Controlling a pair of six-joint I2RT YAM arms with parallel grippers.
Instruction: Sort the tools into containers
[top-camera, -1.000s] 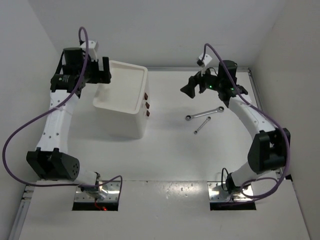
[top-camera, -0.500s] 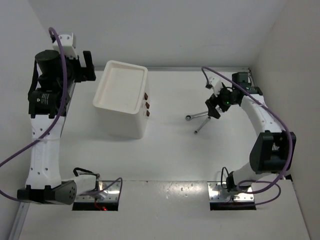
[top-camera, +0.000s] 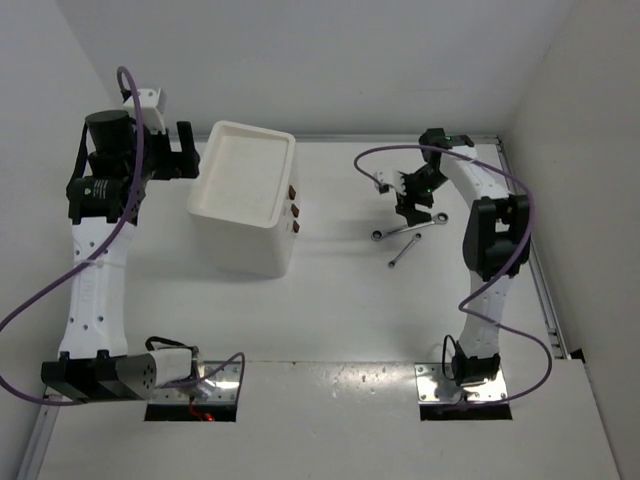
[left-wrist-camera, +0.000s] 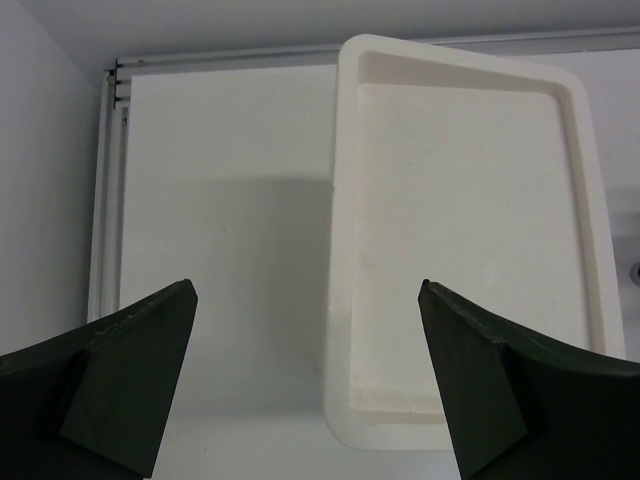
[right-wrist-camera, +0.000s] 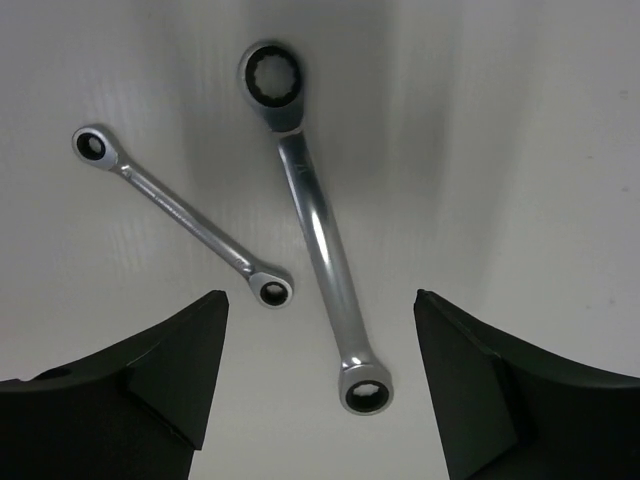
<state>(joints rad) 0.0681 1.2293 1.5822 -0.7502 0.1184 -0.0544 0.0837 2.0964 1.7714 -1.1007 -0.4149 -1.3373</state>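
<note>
Table (top-camera: 340, 310): right gripper (top-camera: 412, 207) now above wrenches (right-wrist-camera: 318, 230)

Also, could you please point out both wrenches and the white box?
larger wrench (right-wrist-camera: 318, 230), right wrist view, middle of its shaft
smaller wrench (right-wrist-camera: 183, 215), right wrist view, middle of its shaft
white box (top-camera: 243, 247), top view, its near side wall

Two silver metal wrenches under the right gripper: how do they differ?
The longer silver wrench is thicker, with bigger ring ends, than the shorter silver wrench. The longer lies centred under the right gripper; the shorter lies angled off to one side. Both are ring-ended, lying flat, ungripped.
</note>
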